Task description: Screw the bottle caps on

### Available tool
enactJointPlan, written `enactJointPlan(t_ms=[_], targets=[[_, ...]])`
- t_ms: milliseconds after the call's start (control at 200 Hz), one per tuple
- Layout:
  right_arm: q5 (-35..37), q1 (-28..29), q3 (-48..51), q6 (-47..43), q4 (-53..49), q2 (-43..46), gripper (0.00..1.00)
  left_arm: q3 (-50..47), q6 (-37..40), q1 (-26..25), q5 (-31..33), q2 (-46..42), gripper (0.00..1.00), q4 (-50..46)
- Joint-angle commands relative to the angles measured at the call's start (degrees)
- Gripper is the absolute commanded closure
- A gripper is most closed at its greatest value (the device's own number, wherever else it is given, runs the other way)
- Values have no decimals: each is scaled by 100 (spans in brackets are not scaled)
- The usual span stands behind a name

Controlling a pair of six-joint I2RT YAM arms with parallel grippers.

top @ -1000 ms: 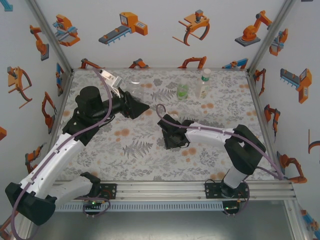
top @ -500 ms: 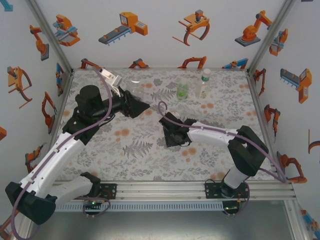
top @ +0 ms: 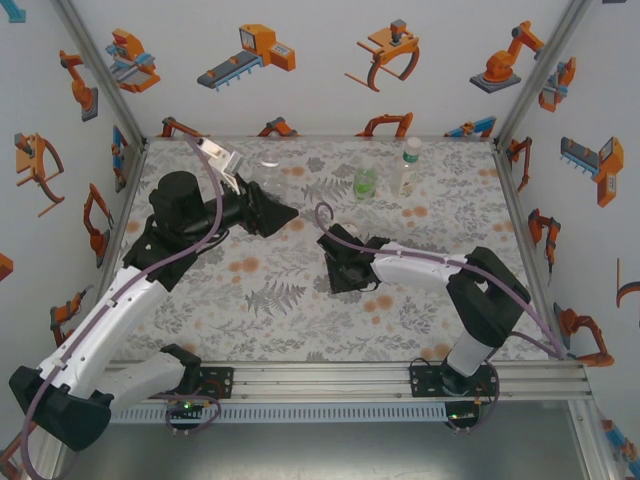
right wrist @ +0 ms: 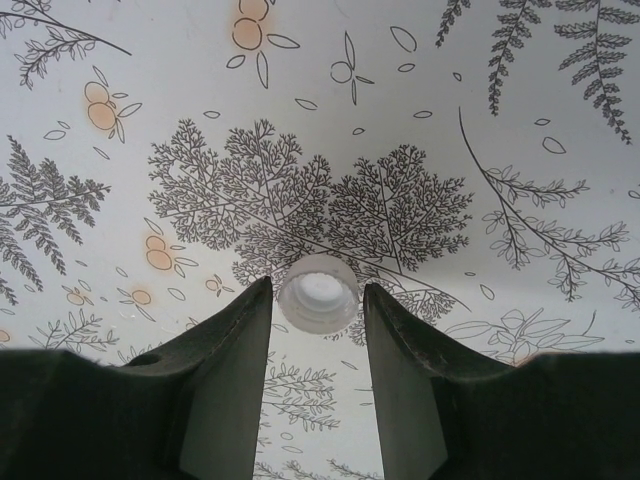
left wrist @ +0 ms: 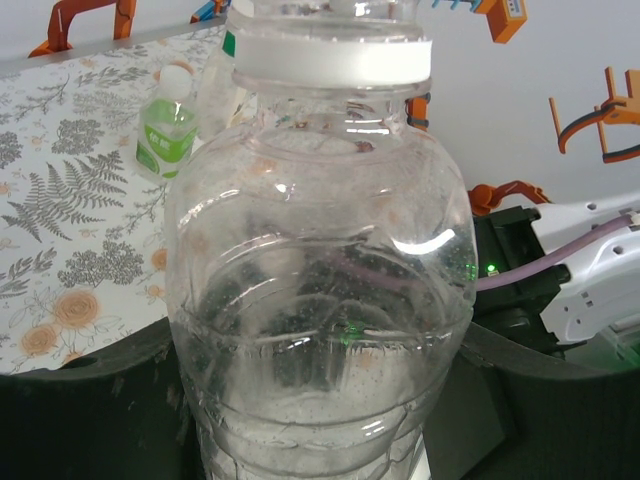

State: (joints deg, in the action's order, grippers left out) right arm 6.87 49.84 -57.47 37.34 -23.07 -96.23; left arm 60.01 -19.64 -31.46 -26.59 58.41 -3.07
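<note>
My left gripper (top: 283, 212) is shut on the short clear bottle (left wrist: 320, 300), low on its body; the fingers are hidden behind the plastic. The bottle (top: 268, 178) has a white neck ring, and its mouth is cut off at the top of the left wrist view. My right gripper (right wrist: 318, 300) points down at the table (top: 260, 300), open, with a whitish bottle cap (right wrist: 318, 293) lying open side up between its fingertips. A thin gap shows on each side of the cap. In the top view the right gripper (top: 337, 265) is at mid-table.
A short green bottle (top: 365, 183) and a taller clear bottle with a green ring at its neck stand at the back of the table. The green bottle (left wrist: 165, 135) is also in the left wrist view. White walls close in the sides and back.
The right gripper's jaws have narrowed a little around the cap, and the right arm has shifted slightly. The left arm and its bottle have not moved.
</note>
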Motion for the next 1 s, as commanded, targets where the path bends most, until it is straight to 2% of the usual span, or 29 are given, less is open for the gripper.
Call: enactJointPlan(t_ms=[0, 360, 996], targets=[[-39, -37, -21, 91, 30, -130, 58, 108, 40, 26, 5, -111, 100, 6], [33, -36, -224, 81, -181, 101, 56, 68, 101, 33, 119, -216, 100, -110], [99, -36, -307, 114, -291, 188, 58, 23, 83, 38, 136, -179, 100, -69]])
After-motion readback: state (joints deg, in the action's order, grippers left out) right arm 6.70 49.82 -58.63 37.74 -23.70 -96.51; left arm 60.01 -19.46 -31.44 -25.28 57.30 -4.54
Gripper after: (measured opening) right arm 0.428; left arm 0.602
